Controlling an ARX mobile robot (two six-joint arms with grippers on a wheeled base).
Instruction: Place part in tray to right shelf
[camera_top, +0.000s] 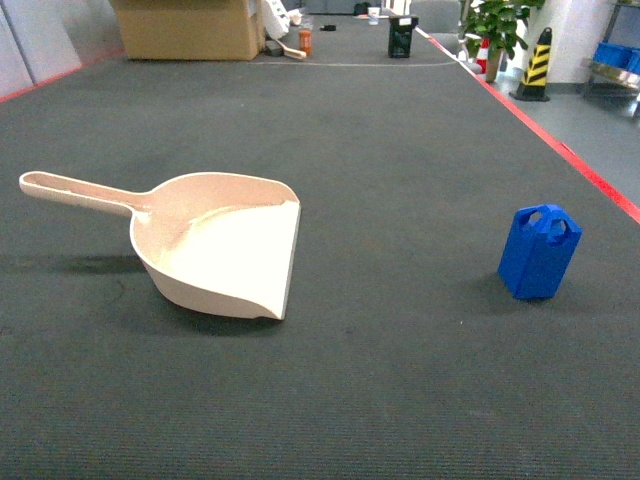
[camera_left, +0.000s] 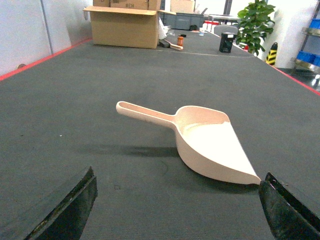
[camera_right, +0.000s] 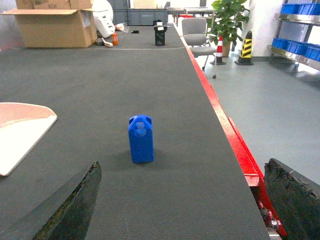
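While both pincers hang low at the near edge of the counter (camera_top: 400, 150), spread wide and empty, I size up the job. My right pincer (camera_right: 182, 200) faces the blue block (camera_right: 141, 139), standing upright just ahead near the red edge. It looks light, stiff and smooth; I'd pinch its flat sides below the handle holes. My left pincer (camera_left: 177, 205) faces the beige scoop (camera_left: 210, 145), well apart from the block.
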